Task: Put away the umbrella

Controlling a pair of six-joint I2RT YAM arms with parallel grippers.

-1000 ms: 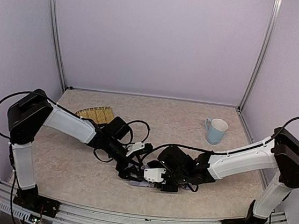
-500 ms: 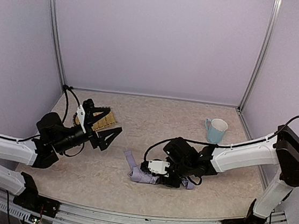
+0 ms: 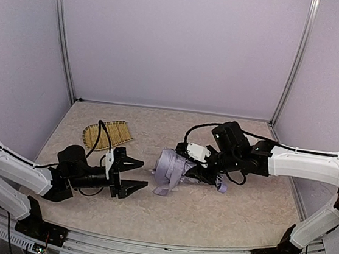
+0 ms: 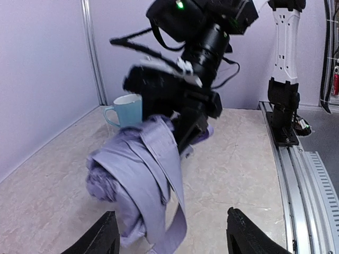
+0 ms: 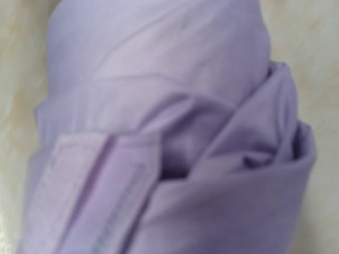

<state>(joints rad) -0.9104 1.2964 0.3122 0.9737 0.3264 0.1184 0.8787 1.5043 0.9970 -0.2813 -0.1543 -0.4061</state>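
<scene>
We see the umbrella [image 3: 169,169] folded into a loose lavender bundle near the middle of the table [image 3: 208,220], slightly to the right of centre. It lies roughly crosswise, with its rolled fabric end pointing toward the left arm. The right gripper [image 3: 193,168] is clamped on the other end of it, reaching in from the right with the arm stretched low across the table. From the left wrist view we make out the bundle [image 4: 140,169] sitting under the black body of the right gripper [image 4: 185,114]. A flat strap [image 4: 172,227] hangs down from the bundle's near side, but we cannot tell whether the bundle rests on the table or is lifted a little. The right wrist view is filled with blurred lavender fabric [image 5: 159,132], with a stitched strip [image 5: 85,196] running down at lower left.

The left gripper [image 3: 143,173] is well above the table, just to the left of the umbrella and not touching it. Its two black fingers [image 3: 130,161] stand apart and point toward the bundle. In its own camera the fingertips [image 4: 106,235] frame the umbrella from below.

A woven straw tray [image 3: 108,133] lies at the back left of the table, well apart from the umbrella. A pale blue mug [image 4: 125,109] stands beyond the bundle, near the wall.
</scene>
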